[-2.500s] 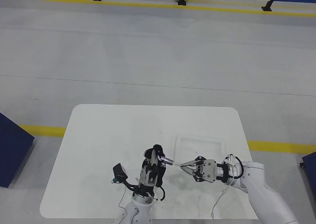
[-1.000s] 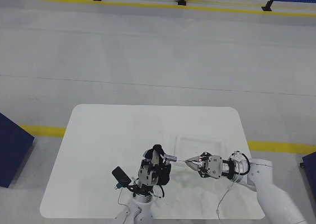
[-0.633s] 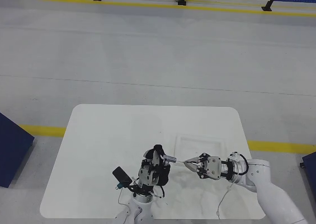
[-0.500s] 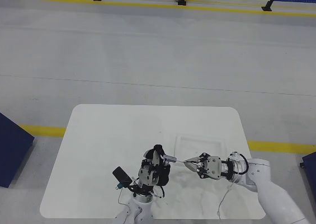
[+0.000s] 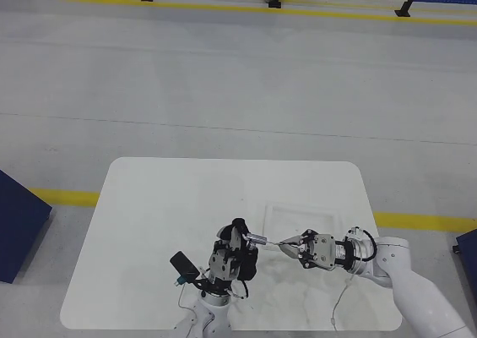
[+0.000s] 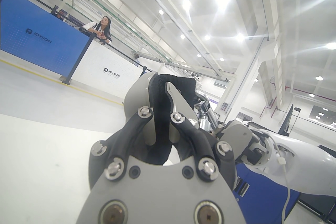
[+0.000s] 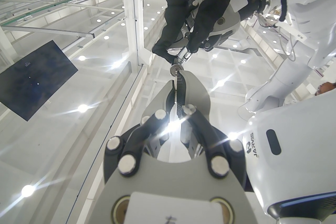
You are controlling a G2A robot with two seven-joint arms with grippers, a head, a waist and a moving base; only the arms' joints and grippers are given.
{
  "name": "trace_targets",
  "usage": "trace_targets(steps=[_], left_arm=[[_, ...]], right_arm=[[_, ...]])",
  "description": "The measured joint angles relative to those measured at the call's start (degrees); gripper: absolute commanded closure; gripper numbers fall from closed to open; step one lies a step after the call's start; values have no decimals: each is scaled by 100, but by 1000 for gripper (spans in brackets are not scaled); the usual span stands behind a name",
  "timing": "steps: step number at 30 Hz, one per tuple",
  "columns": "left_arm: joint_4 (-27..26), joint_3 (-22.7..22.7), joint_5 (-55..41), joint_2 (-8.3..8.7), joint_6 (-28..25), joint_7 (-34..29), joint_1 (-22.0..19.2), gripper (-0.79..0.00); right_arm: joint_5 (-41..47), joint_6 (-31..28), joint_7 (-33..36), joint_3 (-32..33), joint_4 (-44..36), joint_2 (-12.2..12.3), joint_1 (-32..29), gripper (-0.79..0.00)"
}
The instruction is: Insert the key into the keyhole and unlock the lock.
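Evidently at the insertion step, with the unlocking not yet done. In the right wrist view, key [image 7: 177, 93] pinched edge-on in the right gripper [image 7: 176, 86], jaws narrowed to a slit with nothing but the blade between them. Tip of the key right at the round keyhole face [image 7: 175, 69] of the lock [image 7: 183, 53]; touching or just entered, cannot tell which. Lock itself outside the bare grey fingers [image 7: 170, 12] of the left gripper [image 7: 175, 51], closed down tight on the black fabric strap beside it.

Seen from above, both poised over the six o'clock half of the white table [image 5: 154, 220]: left gripper at nine o'clock of the pair, right gripper at three o'clock, key pointing toward nine o'clock at the lock.

Next, by judgement: a short straight push along the key's own line toward nine o'clock, blade kept square to the slot and lock held steady against the push; then, once fully seated, a twist of the right wrist to turn the cylinder. Likely trouble: a slight tilt jamming the tip on the rim, or the key slipping in so thin a pinch.
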Motion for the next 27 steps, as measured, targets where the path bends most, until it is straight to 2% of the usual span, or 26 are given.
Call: trace_targets(steps=[27], left_arm=[[9,40,-57,16,14,-20,-5,0]], right_arm=[[-907,-791,552,126,-334,-16,-182,0]])
